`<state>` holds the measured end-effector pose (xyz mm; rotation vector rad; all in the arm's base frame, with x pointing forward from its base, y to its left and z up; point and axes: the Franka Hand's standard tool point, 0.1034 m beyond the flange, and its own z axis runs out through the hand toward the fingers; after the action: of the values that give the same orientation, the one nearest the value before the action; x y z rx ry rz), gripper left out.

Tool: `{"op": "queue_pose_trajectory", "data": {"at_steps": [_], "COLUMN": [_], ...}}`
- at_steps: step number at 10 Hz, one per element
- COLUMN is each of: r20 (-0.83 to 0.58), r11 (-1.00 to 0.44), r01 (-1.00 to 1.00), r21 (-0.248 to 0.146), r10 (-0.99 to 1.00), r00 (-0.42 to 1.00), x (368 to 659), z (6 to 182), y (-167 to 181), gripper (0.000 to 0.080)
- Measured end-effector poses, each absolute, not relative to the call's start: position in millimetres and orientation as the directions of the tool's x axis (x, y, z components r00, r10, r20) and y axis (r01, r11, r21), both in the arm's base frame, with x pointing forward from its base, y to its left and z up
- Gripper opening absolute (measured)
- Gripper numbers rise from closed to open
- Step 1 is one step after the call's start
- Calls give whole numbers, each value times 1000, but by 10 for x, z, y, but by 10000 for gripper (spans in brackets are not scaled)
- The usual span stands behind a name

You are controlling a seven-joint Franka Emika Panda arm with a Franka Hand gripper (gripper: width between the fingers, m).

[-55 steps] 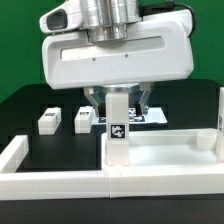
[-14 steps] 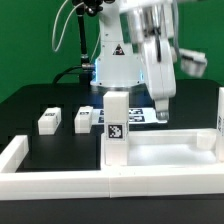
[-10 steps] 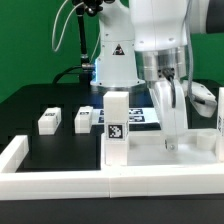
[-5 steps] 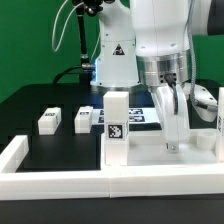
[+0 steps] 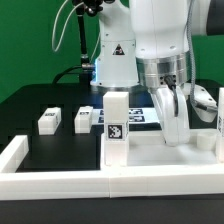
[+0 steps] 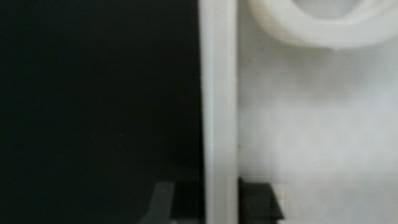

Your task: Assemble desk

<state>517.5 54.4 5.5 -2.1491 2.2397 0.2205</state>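
Observation:
The white tabletop (image 5: 150,160) lies rim up at the front on the exterior view's right. One tagged white leg (image 5: 116,120) stands upright in its near-left corner, and another leg (image 5: 220,112) stands at the right edge. Two loose legs (image 5: 47,121) (image 5: 82,119) lie on the black table to the left. My gripper (image 5: 171,138) is low over the tabletop's far rim. In the wrist view my gripper (image 6: 217,203) has a dark finger on each side of the thin rim (image 6: 217,100), pressed against it. A round corner hole (image 6: 329,25) shows beyond.
A long low white border wall (image 5: 55,181) runs along the front and turns back at the left (image 5: 14,152). The marker board (image 5: 143,115) lies flat behind the upright leg. The robot's base (image 5: 113,60) stands at the back.
My gripper swung in from the left and came down onto the tabletop's far rim. Over the last half second it has barely moved. The upright leg has turned, but the other legs and the tabletop have not shifted.

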Motion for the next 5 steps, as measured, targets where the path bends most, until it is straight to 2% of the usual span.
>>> {"op": "queue_pose_trajectory", "data": {"at_steps": [5], "r20": [-120], "r11": [31], "r01": [-996], "r21": [81], "r10": [-992], "r00": [-41], "x": [5175], "z": [54], "y": [544], "gripper": [70]}}
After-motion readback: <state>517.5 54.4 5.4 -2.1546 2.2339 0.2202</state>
